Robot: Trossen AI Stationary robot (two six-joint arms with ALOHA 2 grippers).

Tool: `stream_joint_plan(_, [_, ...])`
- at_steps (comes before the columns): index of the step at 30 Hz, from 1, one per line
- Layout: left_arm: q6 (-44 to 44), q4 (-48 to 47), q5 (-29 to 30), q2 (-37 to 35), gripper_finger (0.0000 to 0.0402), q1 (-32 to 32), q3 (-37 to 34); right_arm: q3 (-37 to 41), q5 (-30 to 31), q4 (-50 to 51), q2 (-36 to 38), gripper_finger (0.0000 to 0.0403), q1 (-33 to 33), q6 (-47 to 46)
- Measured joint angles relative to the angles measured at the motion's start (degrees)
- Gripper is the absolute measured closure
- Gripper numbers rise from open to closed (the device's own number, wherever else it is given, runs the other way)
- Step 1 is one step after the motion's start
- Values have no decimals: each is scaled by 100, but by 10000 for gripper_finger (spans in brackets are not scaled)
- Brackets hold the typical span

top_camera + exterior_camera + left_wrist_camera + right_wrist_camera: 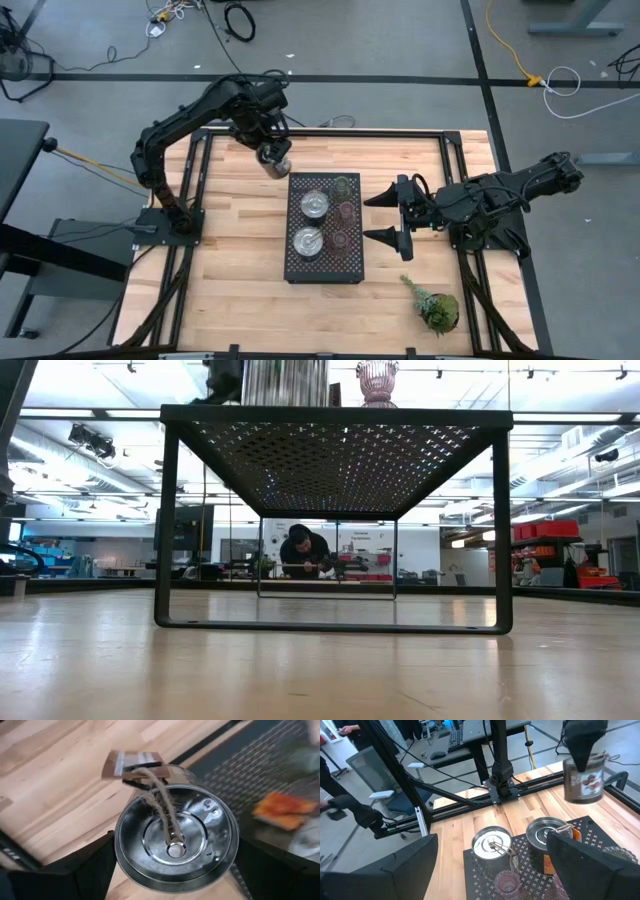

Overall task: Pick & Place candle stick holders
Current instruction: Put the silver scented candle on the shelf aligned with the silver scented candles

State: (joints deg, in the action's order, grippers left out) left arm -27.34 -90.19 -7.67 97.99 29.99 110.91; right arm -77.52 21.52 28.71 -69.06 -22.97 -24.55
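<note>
My left gripper (275,158) is shut on a silvery metal holder (175,840) with a twine loop and a paper tag, above the wood just off the far left corner of the black perforated tray (300,268). On the tray stand two more silvery holders (315,205) (308,241), a pale green glass one (343,186) and two pinkish ones (346,211) (341,241), each on its base. My right gripper (366,219) is open and empty at the tray's right edge, fingers pointing at the tray. My left gripper pinches the silvery holder's round side wall (120,855) between its two fingers, one on each opposite outer side. The fingers come from above, pointing down. The holder hangs upright, mouth up, lifted clear of the table, as the right wrist view (583,782) shows.
A leafy green plant sprig (432,305) lies on the wood near the front right. The tray stands raised on thin legs (165,530). Black frame rails (330,131) run along the table's far edge and sides. Bare wood lies left of the tray (240,240). People show in the room beyond.
</note>
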Motion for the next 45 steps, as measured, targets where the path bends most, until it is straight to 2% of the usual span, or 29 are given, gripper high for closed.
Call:
stream_joint_plan(6, [-457, 22, -39, -1, 43, -416, 351, 0, 0, 0, 0, 34, 1, -1])
stream_joint_plan(18, [-823, 455, 263, 96, 43, -1108, 351, 0, 0, -1, 0, 34, 1, 0])
stream_joint_plan(25, [-953, 1007, 219, 377, 43, -1227, 350, 2, 0, -15, 0, 34, 1, 0])
stream_joint_plan(36, [-915, 906, -47, 762, 42, -1260, 342, 2, -2, -44, 0, 34, -1, -1])
stream_joint_plan(41, [-886, 933, -51, 759, 15, -1262, 342, 2, 0, -44, 0, 34, 0, -1])
stream_joint_plan(45, [-889, 968, 31, 759, 25, -1260, 344, 2, 0, -44, 0, 34, -1, 0])
